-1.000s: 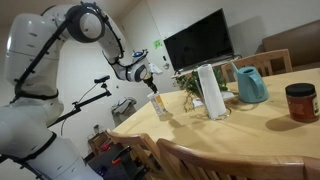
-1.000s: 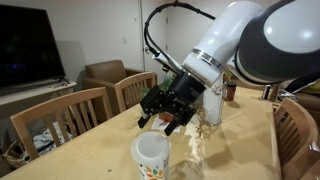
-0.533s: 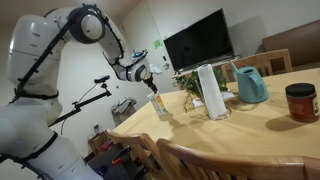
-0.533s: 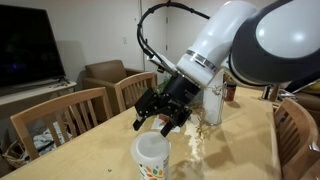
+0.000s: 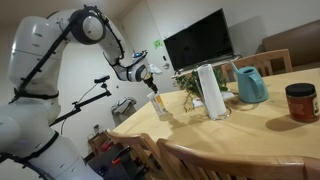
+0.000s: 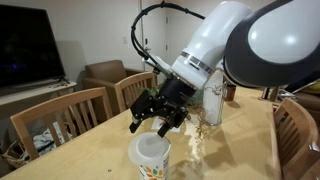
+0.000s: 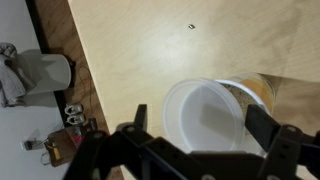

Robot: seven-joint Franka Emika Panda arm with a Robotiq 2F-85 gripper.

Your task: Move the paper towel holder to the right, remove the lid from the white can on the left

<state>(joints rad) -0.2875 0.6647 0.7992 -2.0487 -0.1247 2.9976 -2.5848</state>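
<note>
The short white can [image 5: 160, 106] stands on the wooden table [image 5: 250, 130] near its end, with its pale round lid [image 7: 205, 118] on top. The can [image 6: 150, 160] has a yellowish mark on its side. My gripper [image 6: 150, 126] hangs just above it, open. In the wrist view the gripper [image 7: 203, 124] has one dark finger on each side of the lid, with a gap between the left one and the rim and the right one at the rim. The paper towel holder [image 5: 210, 90], a tall white roll, stands upright beside the can; in an exterior view the holder [image 6: 213, 106] shows behind my arm.
A teal watering can [image 5: 250, 85] and a dark red jar [image 5: 300, 102] stand further along the table. Wooden chairs [image 6: 80, 110] line the sides, and a TV [image 5: 198, 42] is behind. The table edge [image 7: 88, 80] runs close to the can.
The gripper has shifted slightly down and sideways toward the can's top. Its jaws have stayed open, and the can and roll have not moved.
</note>
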